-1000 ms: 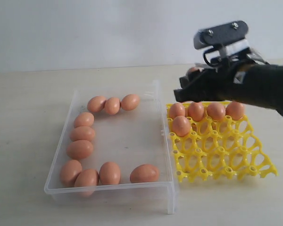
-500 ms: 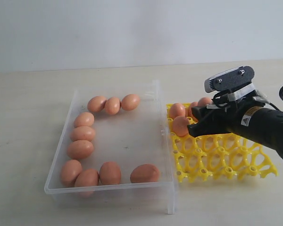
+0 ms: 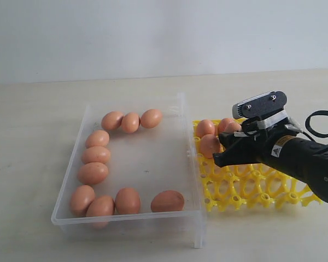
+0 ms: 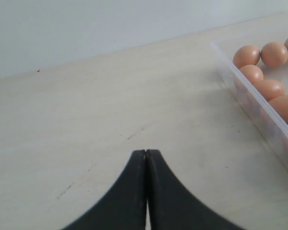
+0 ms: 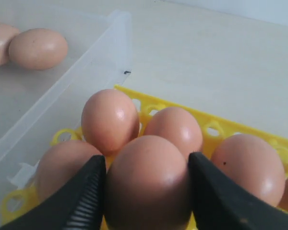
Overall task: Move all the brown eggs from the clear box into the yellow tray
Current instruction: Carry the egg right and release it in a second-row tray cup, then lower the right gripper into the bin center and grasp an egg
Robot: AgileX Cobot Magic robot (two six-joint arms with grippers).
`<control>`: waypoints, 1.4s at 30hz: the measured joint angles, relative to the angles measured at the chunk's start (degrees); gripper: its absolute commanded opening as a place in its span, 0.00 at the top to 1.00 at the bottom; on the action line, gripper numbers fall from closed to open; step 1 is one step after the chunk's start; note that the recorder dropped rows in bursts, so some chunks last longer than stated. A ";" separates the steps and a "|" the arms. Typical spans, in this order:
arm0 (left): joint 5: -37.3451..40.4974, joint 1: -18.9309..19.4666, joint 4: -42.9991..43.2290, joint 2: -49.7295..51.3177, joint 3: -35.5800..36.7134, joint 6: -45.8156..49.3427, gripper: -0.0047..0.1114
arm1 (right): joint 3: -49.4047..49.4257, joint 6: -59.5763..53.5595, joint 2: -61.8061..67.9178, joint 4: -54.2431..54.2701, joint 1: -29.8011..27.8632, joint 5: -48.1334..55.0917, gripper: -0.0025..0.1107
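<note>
Right gripper [image 5: 146, 160] has sunk to the yellow tray [image 3: 236, 201], clasping a brown egg [image 5: 146, 189]; near rows open

You had ten brown eggs [image 3: 92, 173] in the one clear box [image 3: 126, 219], and six more at the one yellow tray [image 3: 251, 191].

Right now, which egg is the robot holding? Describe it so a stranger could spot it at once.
Find the yellow tray beside the clear box. Over its egg-filled end is the right hand. The held egg is the only one clamped between black fingers; its neighbours sit free.
</note>
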 measured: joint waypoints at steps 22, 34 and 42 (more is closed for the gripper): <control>0.00 0.00 0.00 0.00 0.00 0.00 0.96 | -29.70 4.78 -16.10 -2.66 8.75 59.97 0.98; 0.00 0.00 0.00 0.00 0.00 0.00 0.96 | -44.25 -0.46 5.72 30.30 22.01 88.47 0.44; 0.00 0.00 0.00 0.00 0.00 0.00 0.96 | -52.40 3.48 12.54 27.97 22.40 90.07 0.44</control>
